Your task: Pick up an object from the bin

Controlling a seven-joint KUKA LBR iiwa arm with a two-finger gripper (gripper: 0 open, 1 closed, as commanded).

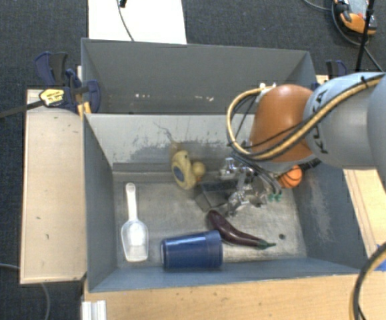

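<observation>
Eggplant (236, 233), dark purple, lies slantwise, stem end pointing lower right, near the gripper (242, 196), whose opening cannot be told.

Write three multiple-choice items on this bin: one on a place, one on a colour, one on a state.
1. Where in the bin does the white scoop lie?
A. by the view's left wall
B. in the middle
C. by the view's right wall

2. What colour is the cup?
A. red
B. blue
C. green

3. How does the cup rest?
A. upright
B. upside down
C. on its side

Answers:
1 A: the scoop lies on the floor close to the left wall.
2 B: the cup is dark blue.
3 C: it lies on its side along the near wall, next to the purple eggplant.
</observation>
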